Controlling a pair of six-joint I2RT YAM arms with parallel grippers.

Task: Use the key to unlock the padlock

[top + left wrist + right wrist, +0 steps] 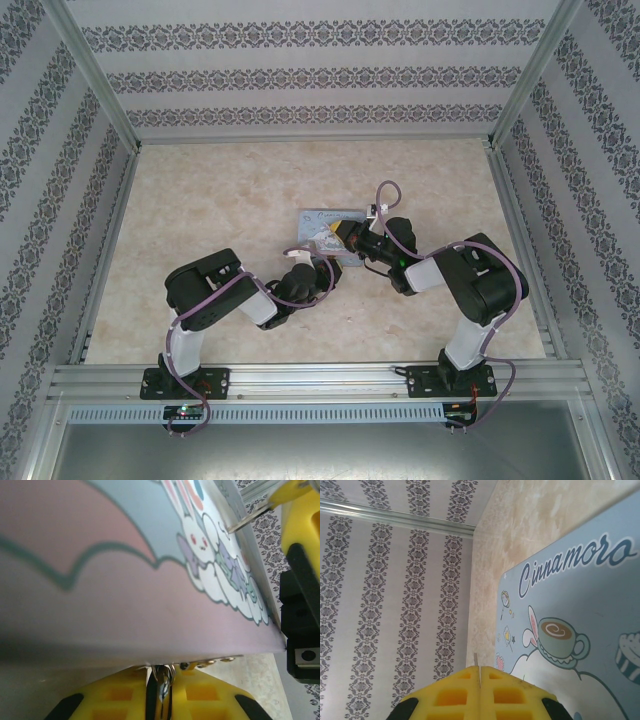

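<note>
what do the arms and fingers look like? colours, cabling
Both the left arm and right arm have black links, white segments and looping purple cables. Left gripper and right gripper carry yellow fingers with a moulded grid of pockets.

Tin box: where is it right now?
Top view: the tin box lies centred on the table, the left tool at its near edge, the right tool at its right side.

Overhead view faces down; wrist views hug tin (580, 605).
</note>
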